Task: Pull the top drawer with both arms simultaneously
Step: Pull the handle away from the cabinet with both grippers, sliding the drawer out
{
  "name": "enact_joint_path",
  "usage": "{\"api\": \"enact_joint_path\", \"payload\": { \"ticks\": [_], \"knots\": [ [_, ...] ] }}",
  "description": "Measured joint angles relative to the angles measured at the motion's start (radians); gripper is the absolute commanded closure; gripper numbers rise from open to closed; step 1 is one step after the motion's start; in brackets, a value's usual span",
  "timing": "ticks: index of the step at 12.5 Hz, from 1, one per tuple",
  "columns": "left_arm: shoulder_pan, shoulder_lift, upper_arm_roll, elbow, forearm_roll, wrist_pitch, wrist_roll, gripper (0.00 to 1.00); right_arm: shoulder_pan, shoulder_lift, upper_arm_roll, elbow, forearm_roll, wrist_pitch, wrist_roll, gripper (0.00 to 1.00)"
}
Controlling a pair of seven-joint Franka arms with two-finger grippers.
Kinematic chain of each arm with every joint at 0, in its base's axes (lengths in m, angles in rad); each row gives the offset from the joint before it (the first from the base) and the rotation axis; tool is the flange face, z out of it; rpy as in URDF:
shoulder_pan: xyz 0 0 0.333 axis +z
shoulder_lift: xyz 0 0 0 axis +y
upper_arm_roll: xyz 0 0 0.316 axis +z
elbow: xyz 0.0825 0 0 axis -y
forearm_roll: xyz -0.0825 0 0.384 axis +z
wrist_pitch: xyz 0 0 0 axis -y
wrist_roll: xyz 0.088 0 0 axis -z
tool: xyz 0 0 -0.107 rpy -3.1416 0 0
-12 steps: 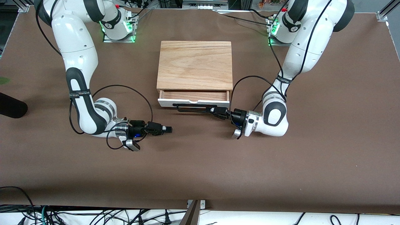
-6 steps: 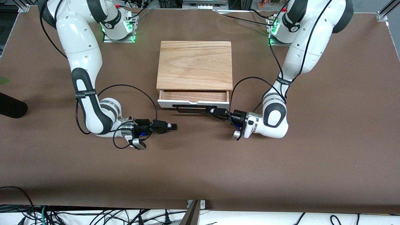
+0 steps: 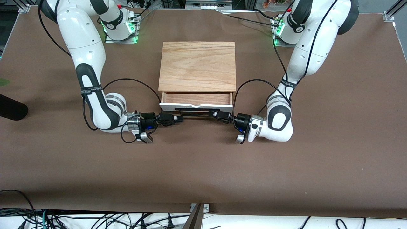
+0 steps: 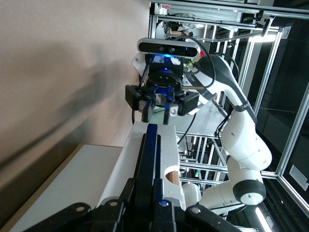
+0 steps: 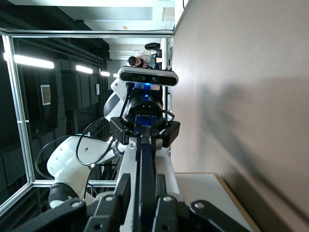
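We see the top drawer [image 3: 197,98] partly out, its tray bare, mid-table. Left gripper [image 3: 216,114] clamps an end of its black handle [image 3: 197,111]; right gripper is opening just short of the other end.

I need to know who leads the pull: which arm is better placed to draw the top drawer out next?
The left arm. The left tool sits at the end of the black handle toward the left arm, the right tool just short of the end toward the right arm. The top drawer is slightly open, and only the left looks placed to pull so far.
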Motion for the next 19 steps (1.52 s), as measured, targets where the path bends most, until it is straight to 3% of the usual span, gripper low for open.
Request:
{"api": "enact_joint_path", "payload": {
  "ticks": [3, 16, 17, 19],
  "knots": [
    [-0.002, 0.000, 0.000, 0.004, 0.001, -0.003, -0.006, 1.00, 0.000, -0.022, 0.000, -0.021, 0.001, 0.009, 0.000, 0.67],
    [-0.001, 0.023, 0.012, 0.045, 0.003, 0.018, -0.006, 1.00, 0.015, -0.021, 0.008, -0.055, 0.000, 0.052, -0.050, 0.67],
    [-0.001, 0.025, 0.013, 0.047, 0.003, 0.015, -0.006, 1.00, 0.016, -0.021, 0.008, -0.055, 0.000, 0.054, -0.050, 0.67],
    [-0.001, 0.026, 0.014, 0.049, 0.003, 0.013, -0.006, 1.00, 0.017, -0.021, 0.007, -0.055, 0.001, 0.056, -0.050, 0.81]
  ]
}}
